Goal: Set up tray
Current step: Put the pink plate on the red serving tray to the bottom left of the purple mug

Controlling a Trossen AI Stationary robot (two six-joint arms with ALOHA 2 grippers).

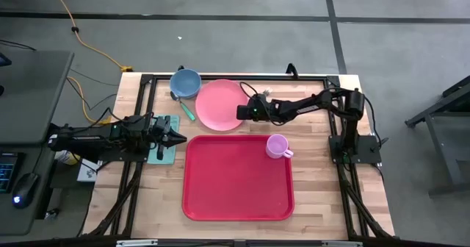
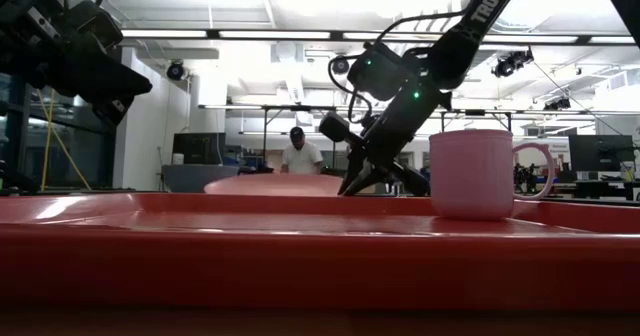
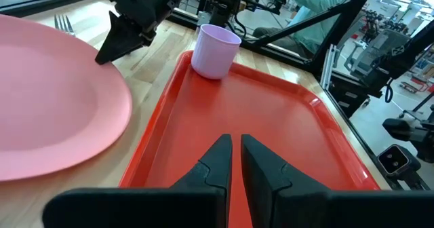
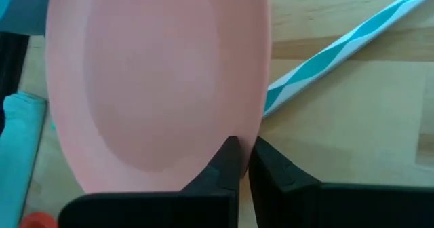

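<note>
The large red tray [image 1: 238,195] lies at the table's middle near side. A small pink cup [image 1: 277,146] stands upright in its far right corner, also in the low view [image 2: 470,174]. The round pink plate [image 1: 220,104] lies beyond the tray's far edge. My right gripper [image 1: 242,112] is at the plate's right rim, shut on it. My left gripper [image 1: 181,138] is slightly open and hovers by the tray's left edge; its wrist view shows its tips [image 3: 236,146] above the tray [image 3: 271,140]. My right gripper pinches the pink plate's right rim [image 4: 252,129] between its two fingers. The fingers [image 2: 360,181] slant down onto it from the table's right. Whether the plate is lifted off the table, I cannot tell.
A blue bowl [image 1: 186,83] sits at the far left of the plate. A teal-and-white striped fork [image 4: 339,45] lies beside the plate. A teal cloth [image 1: 167,150] lies under my left gripper. A person [image 2: 300,156] is in the room behind.
</note>
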